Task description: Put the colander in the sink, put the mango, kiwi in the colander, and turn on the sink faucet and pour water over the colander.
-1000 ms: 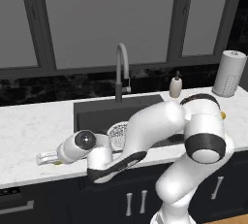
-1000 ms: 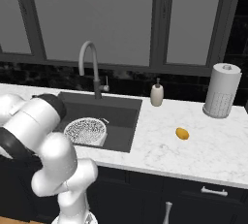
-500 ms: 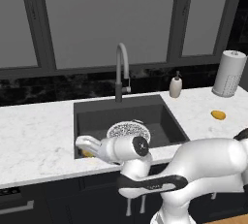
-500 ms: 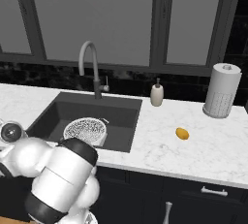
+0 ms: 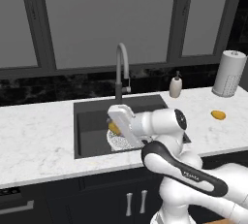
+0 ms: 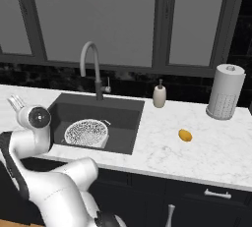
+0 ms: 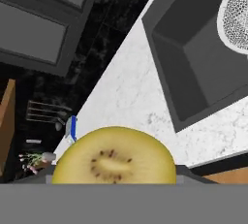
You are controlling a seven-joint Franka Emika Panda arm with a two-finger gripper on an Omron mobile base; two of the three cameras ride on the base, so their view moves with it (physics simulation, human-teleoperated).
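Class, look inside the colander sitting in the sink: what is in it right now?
From the right base view, the colander in the sink shows bare mesh, no fruit. From the left base view the hand with the kiwi covers part of it. The mango lies on the counter.

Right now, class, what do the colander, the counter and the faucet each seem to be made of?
The colander looks like fine white mesh, its walls speckled with tiny holes. The counter looks like polished white marble with faint grey veins. The faucet looks like smooth matte grey metal, though it could be coated.

Grey windows [image 6: 123, 19] above black backsplash [image 6: 44, 76]; white marble counter [image 6: 197, 147], dark cabinets [image 5: 97, 199].
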